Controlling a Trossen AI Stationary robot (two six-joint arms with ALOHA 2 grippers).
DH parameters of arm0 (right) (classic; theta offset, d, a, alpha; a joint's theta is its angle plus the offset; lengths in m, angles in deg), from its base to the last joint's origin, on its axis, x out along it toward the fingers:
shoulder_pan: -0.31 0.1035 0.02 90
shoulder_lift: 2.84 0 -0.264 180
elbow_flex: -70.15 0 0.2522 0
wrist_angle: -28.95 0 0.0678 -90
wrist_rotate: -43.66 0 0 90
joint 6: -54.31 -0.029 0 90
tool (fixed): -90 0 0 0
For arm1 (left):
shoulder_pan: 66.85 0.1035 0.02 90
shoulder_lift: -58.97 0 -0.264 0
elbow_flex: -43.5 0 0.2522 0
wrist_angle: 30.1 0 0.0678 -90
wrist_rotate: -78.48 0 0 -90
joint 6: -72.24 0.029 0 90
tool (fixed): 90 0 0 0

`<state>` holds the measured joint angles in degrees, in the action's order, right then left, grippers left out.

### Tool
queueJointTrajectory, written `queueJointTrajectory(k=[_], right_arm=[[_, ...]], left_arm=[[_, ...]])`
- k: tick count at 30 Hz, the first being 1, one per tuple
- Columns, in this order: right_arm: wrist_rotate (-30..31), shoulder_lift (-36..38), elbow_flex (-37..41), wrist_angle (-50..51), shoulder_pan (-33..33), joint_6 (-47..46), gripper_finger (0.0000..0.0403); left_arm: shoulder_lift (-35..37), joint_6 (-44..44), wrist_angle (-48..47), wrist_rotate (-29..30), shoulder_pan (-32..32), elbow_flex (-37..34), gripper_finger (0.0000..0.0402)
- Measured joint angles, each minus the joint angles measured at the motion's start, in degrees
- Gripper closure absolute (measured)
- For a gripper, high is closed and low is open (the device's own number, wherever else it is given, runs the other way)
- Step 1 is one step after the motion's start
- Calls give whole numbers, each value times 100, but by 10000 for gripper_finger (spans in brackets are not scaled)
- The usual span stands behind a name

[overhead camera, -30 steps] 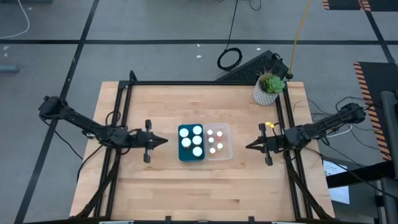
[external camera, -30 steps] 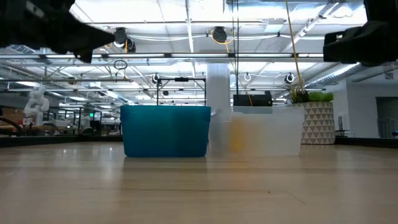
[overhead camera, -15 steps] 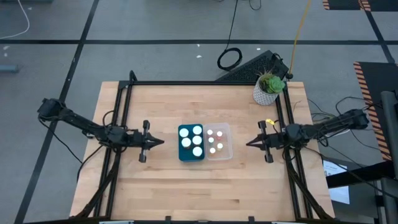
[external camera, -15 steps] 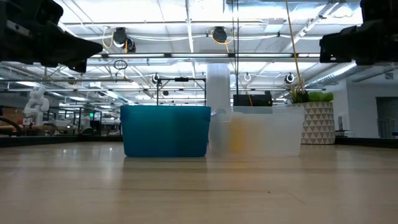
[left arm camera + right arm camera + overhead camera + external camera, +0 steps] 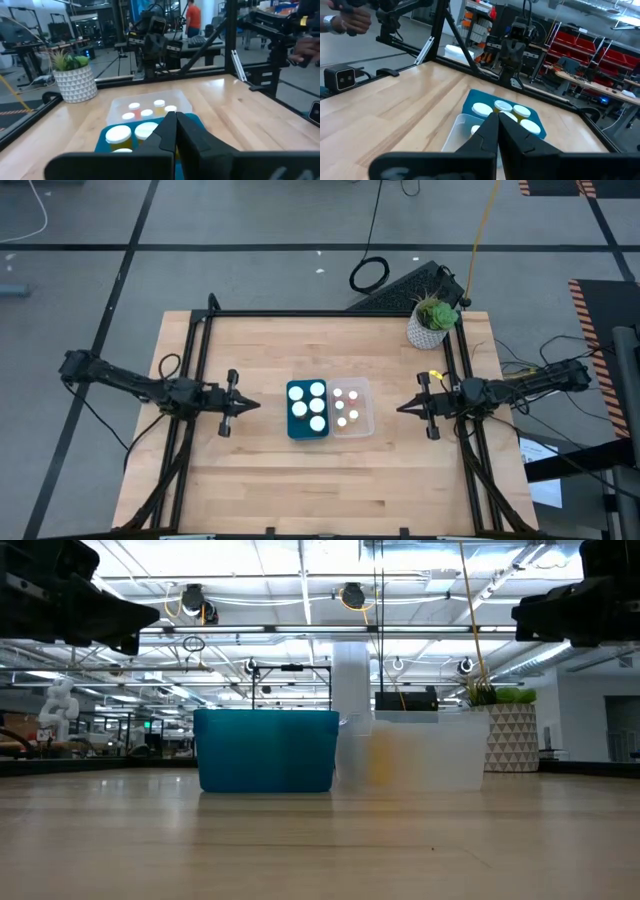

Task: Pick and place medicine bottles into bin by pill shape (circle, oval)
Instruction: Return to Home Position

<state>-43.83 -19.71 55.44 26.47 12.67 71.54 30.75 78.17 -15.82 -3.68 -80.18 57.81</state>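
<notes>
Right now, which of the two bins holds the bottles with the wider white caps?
The teal bin, toward the left arm; the clear bin beside it holds bottles with smaller caps.

Bright overhead lighting, blurred wrist foregrounds.

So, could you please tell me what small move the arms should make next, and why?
Probably just retreat to rest: every bottle in view already sits in the teal bin or clear bin, and both the left claw and right claw are shut, holding nothing.

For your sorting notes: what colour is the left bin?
Teal bin, seen best in the low view.
</notes>
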Motion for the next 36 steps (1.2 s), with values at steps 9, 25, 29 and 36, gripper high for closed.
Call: queueJointTrajectory(k=[9,25,29,36], right_arm=[[23,11,4,106,-2,0,403],[22,35,9,-44,0,-114,403],[-127,160,9,-47,0,-100,403],[-150,581,9,65,2,112,403]], left_arm=[[974,24,-964,-201,338,0,398],[2121,49,-2051,-542,911,0,399],[2269,-43,-2238,-545,967,2,396],[2308,-23,-2237,-543,963,1,393]])
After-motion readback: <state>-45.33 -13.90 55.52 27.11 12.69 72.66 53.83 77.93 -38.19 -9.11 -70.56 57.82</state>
